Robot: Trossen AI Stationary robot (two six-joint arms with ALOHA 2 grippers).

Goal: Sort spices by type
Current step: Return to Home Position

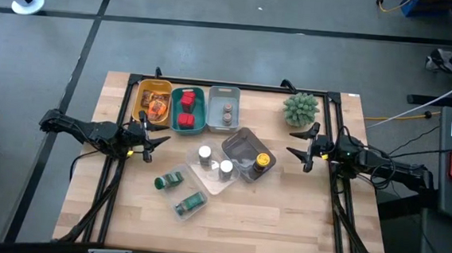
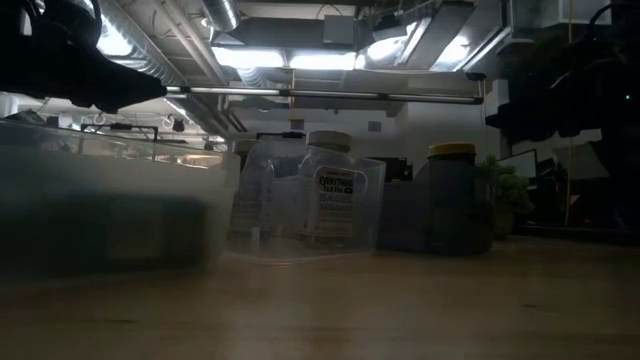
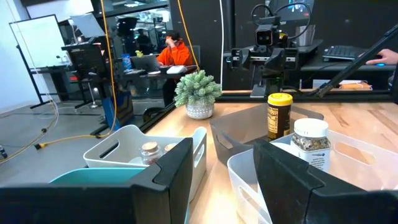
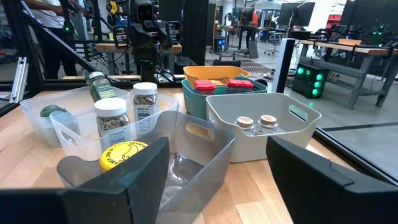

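Pale wood table sits inside a black frame, and beyond it a person in an orange top is seated at a desk. Along the back of the table I see three bins in a row. A yellow bin holds orange foil packets, a teal bin holds red cubes, and a grey bin holds two tiny brown jars. The spiky green plant stands farther along, on the right arm's side.

Mid-table, a dark grey bin holds the yellow-lidded jar upright. Clear trays run from just beside it toward the front edge. The one nearest it holds two white-capped bottles, upright, and the other holds two green-labelled jars lying on their sides.

The left gripper hovers over the table near the yellow bin, its fingers spread with nothing between them. The right gripper hangs on the opposite side, near the plant. Its fingers are likewise parted and empty, and it touches none of the spices.
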